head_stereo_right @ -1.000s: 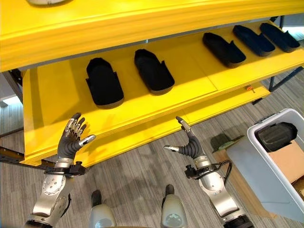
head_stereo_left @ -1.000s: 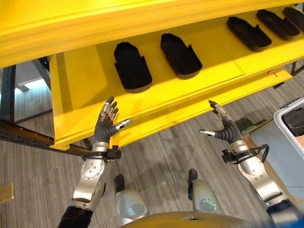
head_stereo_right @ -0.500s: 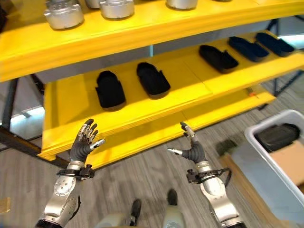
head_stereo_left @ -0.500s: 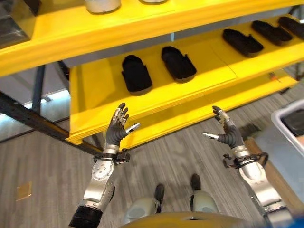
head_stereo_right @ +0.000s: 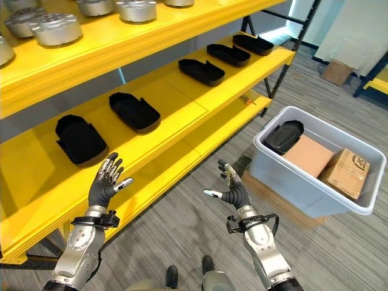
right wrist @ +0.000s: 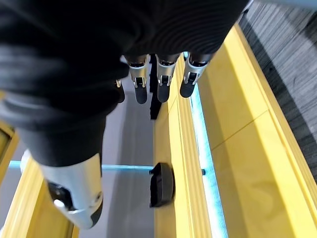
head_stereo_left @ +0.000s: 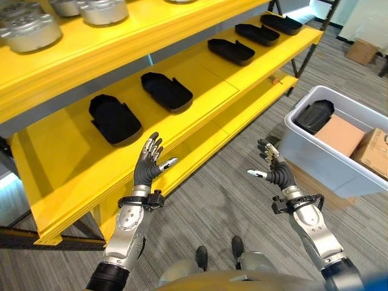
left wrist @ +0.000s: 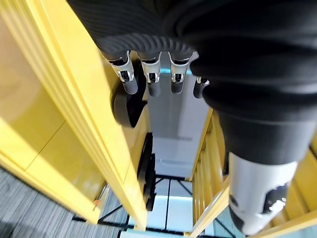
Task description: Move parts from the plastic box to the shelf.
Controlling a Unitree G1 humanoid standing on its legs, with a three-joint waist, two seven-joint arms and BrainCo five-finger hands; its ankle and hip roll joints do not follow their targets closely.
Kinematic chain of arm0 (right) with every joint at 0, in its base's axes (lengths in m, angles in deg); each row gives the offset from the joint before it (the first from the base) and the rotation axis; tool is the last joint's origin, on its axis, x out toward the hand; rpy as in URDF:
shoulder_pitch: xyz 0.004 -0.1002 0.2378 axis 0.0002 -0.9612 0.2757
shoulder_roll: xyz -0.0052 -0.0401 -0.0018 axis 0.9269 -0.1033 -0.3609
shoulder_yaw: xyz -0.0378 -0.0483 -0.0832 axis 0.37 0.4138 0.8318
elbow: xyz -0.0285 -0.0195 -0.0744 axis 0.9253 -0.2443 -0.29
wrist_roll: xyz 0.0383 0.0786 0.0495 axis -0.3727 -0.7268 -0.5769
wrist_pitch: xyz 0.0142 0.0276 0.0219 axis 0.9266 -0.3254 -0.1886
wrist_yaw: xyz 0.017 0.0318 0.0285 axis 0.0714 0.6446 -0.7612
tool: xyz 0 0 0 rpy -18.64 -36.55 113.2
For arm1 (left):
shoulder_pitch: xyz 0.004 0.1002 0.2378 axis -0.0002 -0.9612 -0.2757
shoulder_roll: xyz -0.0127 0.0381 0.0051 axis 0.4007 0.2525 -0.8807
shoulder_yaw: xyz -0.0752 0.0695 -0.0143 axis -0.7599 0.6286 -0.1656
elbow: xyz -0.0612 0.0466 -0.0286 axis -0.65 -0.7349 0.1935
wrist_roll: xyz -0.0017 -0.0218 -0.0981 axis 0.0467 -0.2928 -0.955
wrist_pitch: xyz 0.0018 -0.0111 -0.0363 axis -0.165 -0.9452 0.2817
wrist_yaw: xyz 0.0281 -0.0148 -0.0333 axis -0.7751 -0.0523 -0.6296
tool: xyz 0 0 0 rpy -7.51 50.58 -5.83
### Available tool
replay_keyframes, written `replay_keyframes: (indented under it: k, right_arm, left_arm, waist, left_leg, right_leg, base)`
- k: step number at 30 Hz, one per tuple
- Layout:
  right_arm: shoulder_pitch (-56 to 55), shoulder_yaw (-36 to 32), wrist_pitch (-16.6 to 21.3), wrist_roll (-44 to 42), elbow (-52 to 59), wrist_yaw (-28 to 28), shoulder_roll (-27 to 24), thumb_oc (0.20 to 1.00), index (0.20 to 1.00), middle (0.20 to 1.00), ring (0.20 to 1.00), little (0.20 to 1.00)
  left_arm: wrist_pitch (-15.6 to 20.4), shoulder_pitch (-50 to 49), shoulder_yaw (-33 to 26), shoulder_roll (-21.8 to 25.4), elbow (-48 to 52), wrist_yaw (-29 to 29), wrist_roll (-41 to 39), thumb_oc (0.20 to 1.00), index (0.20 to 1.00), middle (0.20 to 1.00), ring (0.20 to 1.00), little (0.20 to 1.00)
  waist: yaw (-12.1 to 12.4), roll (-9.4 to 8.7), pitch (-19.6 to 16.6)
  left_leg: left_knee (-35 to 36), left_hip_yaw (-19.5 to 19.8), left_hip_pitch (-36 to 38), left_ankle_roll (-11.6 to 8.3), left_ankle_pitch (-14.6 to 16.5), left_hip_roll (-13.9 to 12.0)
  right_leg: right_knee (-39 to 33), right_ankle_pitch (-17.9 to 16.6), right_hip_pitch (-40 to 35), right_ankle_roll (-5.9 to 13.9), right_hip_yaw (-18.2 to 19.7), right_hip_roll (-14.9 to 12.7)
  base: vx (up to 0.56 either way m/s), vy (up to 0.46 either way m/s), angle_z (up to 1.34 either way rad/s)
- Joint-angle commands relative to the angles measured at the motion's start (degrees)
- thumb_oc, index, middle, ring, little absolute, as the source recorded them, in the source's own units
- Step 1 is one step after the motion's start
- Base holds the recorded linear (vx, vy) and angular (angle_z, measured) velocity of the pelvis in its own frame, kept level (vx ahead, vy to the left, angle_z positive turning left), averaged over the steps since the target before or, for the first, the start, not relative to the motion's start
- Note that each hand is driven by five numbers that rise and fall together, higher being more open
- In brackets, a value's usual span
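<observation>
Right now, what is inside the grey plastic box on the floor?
The plastic box holds one black part, a flat brown cardboard piece and a small cardboard carton. Anything beneath them is hidden.

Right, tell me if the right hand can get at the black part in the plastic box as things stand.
Probably yes. The right hand is open and empty, the plastic box has no lid, and the black part lies uncovered at its far end beside the cardboard boxes. Only bare floor lies between; the arm must extend forward.

Left hand (head_stereo_left: 147, 170), right hand (head_stereo_left: 276, 173) — raised, fingers spread
</observation>
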State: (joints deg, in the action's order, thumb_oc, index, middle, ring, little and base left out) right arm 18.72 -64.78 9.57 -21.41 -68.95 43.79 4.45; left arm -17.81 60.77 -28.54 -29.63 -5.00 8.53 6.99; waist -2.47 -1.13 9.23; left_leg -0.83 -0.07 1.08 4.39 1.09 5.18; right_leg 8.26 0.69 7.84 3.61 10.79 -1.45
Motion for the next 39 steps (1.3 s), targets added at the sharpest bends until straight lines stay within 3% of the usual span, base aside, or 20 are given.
replay_keyframes:
  k: [1,3,5,6,7,8,9,12,16,19,22,24,27,29,30,31,33,34,35,39]
  right_arm:
    - [3.5,-0.3,1.8,0.0,2.7,0.8,0.1,1.000,1.000,1.000,1.000,1.000]
    - [3.2,-0.2,1.7,0.8,3.1,0.9,0.3,1.000,1.000,1.000,1.000,1.000]
    - [3.3,-0.2,1.5,1.0,3.0,1.0,0.5,1.000,1.000,1.000,1.000,1.000]
    - [4.0,0.0,1.7,1.4,2.7,1.6,0.7,1.000,1.000,1.000,1.000,1.000]
    - [4.4,0.1,1.6,1.8,2.2,1.7,0.5,1.000,1.000,1.000,1.000,1.000]
    - [4.9,0.4,1.4,2.7,1.9,1.9,0.4,1.000,1.000,1.000,1.000,1.000]
    - [4.8,0.5,0.9,3.0,2.6,1.7,0.2,1.000,1.000,1.000,1.000,1.000]
    - [4.6,0.2,0.7,1.7,1.2,1.8,0.1,1.000,1.000,1.000,1.000,1.000]
    - [4.8,-1.2,0.9,1.1,1.3,2.6,-1.2,1.000,1.000,1.000,1.000,1.000]
    - [6.1,-2.8,1.5,-0.1,-0.9,5.2,-2.1,1.000,1.000,1.000,1.000,1.000]
    - [6.6,-3.3,2.0,-0.6,-0.8,5.7,-2.7,1.000,1.000,1.000,1.000,1.000]
    - [6.8,-3.1,2.0,-0.7,-1.1,5.6,-3.0,1.000,1.000,1.000,1.000,1.000]
    - [6.4,-3.6,2.3,-1.5,-0.7,4.9,-3.8,1.000,1.000,1.000,1.000,1.000]
    - [6.0,-3.8,2.1,-1.2,-1.2,5.3,-3.7,1.000,1.000,1.000,1.000,1.000]
    - [5.9,-4.2,2.1,-1.1,-1.8,5.9,-3.5,1.000,1.000,1.000,1.000,1.000]
    - [6.0,-4.2,2.2,-1.1,-1.9,5.9,-3.4,1.000,1.000,1.000,1.000,1.000]
    - [6.0,-4.4,2.5,-1.0,-3.0,6.6,-3.0,1.000,1.000,1.000,1.000,1.000]
    - [5.9,-4.3,2.7,-0.9,-3.9,6.8,-2.8,1.000,1.000,1.000,1.000,1.000]
    - [5.8,-4.2,2.7,-0.7,-4.4,7.0,-2.7,1.000,1.000,1.000,1.000,1.000]
    - [5.2,-4.7,2.8,0.1,-4.3,7.3,-2.5,1.000,1.000,1.000,1.000,1.000]
  left_arm:
    - [1.8,1.4,-1.5,1.2,2.7,-0.6,1.2,1.000,1.000,1.000,1.000,1.000]
    - [1.6,1.5,-1.2,1.5,2.9,-0.6,1.3,1.000,1.000,1.000,1.000,1.000]
    - [1.7,1.3,-1.5,1.5,2.9,-0.5,1.2,1.000,1.000,1.000,1.000,1.000]
    - [1.7,0.3,-2.2,1.1,3.3,-0.5,0.6,1.000,1.000,1.000,1.000,1.000]
    - [2.0,-0.2,-2.5,0.8,3.4,-0.5,0.0,1.000,1.000,1.000,1.000,1.000]
    - [2.0,-0.4,-2.7,0.7,3.3,-0.7,-0.1,1.000,1.000,1.000,1.000,1.000]
    - [2.1,-1.5,-2.8,0.7,3.1,-0.3,0.0,1.000,1.000,1.000,1.000,1.000]
    - [2.0,-0.6,-1.8,-0.1,2.1,-0.1,0.4,1.000,1.000,1.000,1.000,1.000]
    - [1.8,1.6,-1.1,-1.3,1.4,-0.6,-0.6,1.000,1.000,1.000,1.000,1.000]
    - [1.8,5.0,0.5,-2.2,0.5,-1.1,-0.8,1.000,1.000,1.000,1.000,1.000]
    - [1.7,5.5,0.1,-2.7,0.2,-1.9,-0.9,1.000,1.000,1.000,1.000,1.000]
    - [1.7,5.4,-0.2,-3.0,0.1,-2.0,-1.1,1.000,1.000,1.000,1.000,1.000]
    - [1.4,4.9,-0.4,-3.3,0.0,-1.9,-1.5,1.000,1.000,1.000,1.000,1.000]
    - [0.9,4.9,-0.3,-3.5,0.0,-2.0,-1.3,1.000,1.000,1.000,1.000,1.000]
    - [0.7,5.1,-0.3,-3.5,-0.4,-2.2,-1.4,1.000,1.000,1.000,1.000,1.000]
    - [0.7,5.1,-0.3,-3.5,-0.4,-2.2,-1.4,1.000,1.000,1.000,1.000,1.000]
    - [1.0,5.4,-0.1,-3.7,-1.0,-2.5,-1.1,1.000,1.000,1.000,1.000,1.000]
    - [1.2,5.6,-0.1,-3.8,-1.7,-2.8,-0.9,1.000,1.000,1.000,1.000,1.000]
    - [1.4,6.0,-0.1,-3.9,-2.4,-3.2,-0.6,1.000,1.000,1.000,1.000,1.000]
    - [1.9,7.1,0.1,-4.3,-3.7,-3.5,-0.1,1.000,1.000,1.000,1.000,1.000]
  waist:
    - [1.4,-0.13,3.0]
    - [0.8,0.65,4.2]
    - [0.7,0.97,4.4]
    - [1.4,2.00,4.8]
    - [1.9,2.10,4.9]
    - [2.2,2.03,5.1]
    - [2.3,1.01,5.4]
    - [2.2,-0.46,3.5]
    - [0.8,-0.01,2.3]
    - [-1.2,1.33,2.4]
    - [-1.8,2.04,2.9]
    - [-1.3,1.92,3.5]
    - [-0.7,0.42,4.7]
    - [-0.1,-0.48,5.4]
    - [0.4,-1.12,6.1]
    - [0.4,-1.23,6.0]
    - [0.7,-1.62,6.1]
    - [1.5,-0.99,6.1]
    - [1.9,-0.59,6.0]
    - [2.2,0.44,5.5]
  left_leg:
    - [-5.7,0.5,-3.7,0.74,4.1,-1.6]
    - [-5.6,-1.5,-1.6,0.52,5.1,-2.6]
    - [-5.4,-2.0,-0.9,0.38,5.3,-2.9]
    - [-5.5,-4.9,0.3,-0.78,6.8,-4.6]
    - [-5.6,-6.3,0.3,-1.51,6.9,-5.4]
    - [-5.6,-7.5,0.8,-2.12,7.5,-6.0]
    - [-5.0,-9.0,2.7,-2.93,8.5,-6.3]
    - [-3.3,-8.5,4.1,-4.75,8.4,-7.3]
    - [-3.7,-7.7,3.3,-6.79,8.0,-10.9]
    - [-6.3,-8.2,2.3,-9.35,6.9,-15.9]
    - [-12.6,-8.0,0.7,-10.69,3.5,-18.2]
    - [-18.8,-6.3,-1.3,-10.90,0.6,-18.1]
    - [-30.9,-2.1,-6.4,-10.45,-2.2,-14.9]
    - [-30.4,-1.6,-9.5,-9.59,-2.9,-14.5]
    - [-26.2,-0.6,-11.9,-8.68,-1.1,-13.8]
    - [-25.9,-0.7,-11.8,-8.63,-1.2,-13.7]
    - [-16.5,-0.4,-13.1,-8.74,-2.1,-15.4]
    - [-6.8,1.1,-14.2,-10.00,-7.5,-17.5]
    - [-2.9,1.9,-14.2,-10.85,-10.3,-17.8]
    - [3.0,-1.1,-14.2,-12.57,-14.3,-17.2]
  right_leg:
    - [14.6,-0.2,2.7,5.10,-8.7,-0.5]
    - [18.5,-1.1,5.1,5.87,-13.2,-3.9]
    - [16.9,-1.8,5.5,5.74,-14.0,-5.7]
    - [9.8,-1.8,5.7,4.64,-20.1,-13.2]
    - [6.0,-3.7,6.1,4.53,-22.9,-16.7]
    - [2.3,-6.6,6.3,5.44,-25.5,-19.5]
    - [-3.6,-10.5,4.7,7.25,-26.9,-20.0]
    - [-4.6,-10.6,2.8,7.40,-26.7,-17.9]
    - [-4.7,-8.6,1.3,6.51,-29.3,-15.9]
    - [-4.7,-5.2,0.3,4.38,-29.8,-12.0]
    - [-3.8,-2.6,0.0,2.17,-28.7,-9.0]
    - [-3.8,-1.4,-1.1,0.37,-27.3,-7.1]
    - [-5.0,-0.5,-3.3,-1.96,-25.2,-5.3]
    - [-5.6,0.6,-4.5,-2.32,-24.0,-4.9]
    - [-6.0,0.6,-5.3,-1.78,-22.8,-4.9]
    - [-6.0,0.6,-5.3,-1.73,-22.8,-5.0]
    - [-6.3,0.8,-5.8,-0.84,-21.6,-5.2]
    - [-7.1,1.1,-6.8,-0.09,-20.4,-4.8]
    - [-7.5,1.2,-7.5,0.19,-19.9,-4.6]
    - [-9.0,2.0,-10.6,1.25,-19.1,-4.5]
  base:
    - [0.01,0.035,-0.94]
    - [0.07,0.036,-1.12]
    - [0.08,-0.026,-0.76]
    - [0.11,-0.112,-0.45]
    - [0.15,-0.188,-0.61]
    - [0.19,-0.301,-1.12]
    - [0.23,-0.327,-1.37]
    - [0.20,-0.268,-0.47]
    - [0.15,-0.293,0.35]
    - [0.08,-0.235,-0.02]
    - [0.10,-0.197,0.00]
    - [0.09,-0.144,-0.44]
    - [0.08,-0.132,-0.63]
    - [0.11,-0.039,-0.41]
    - [0.08,0.022,-0.11]
    - [0.14,0.050,-0.04]
    - [0.19,0.138,-0.30]
    - [0.29,0.220,-0.32]
    - [0.23,0.170,-0.19]
    - [0.23,0.180,-0.50]
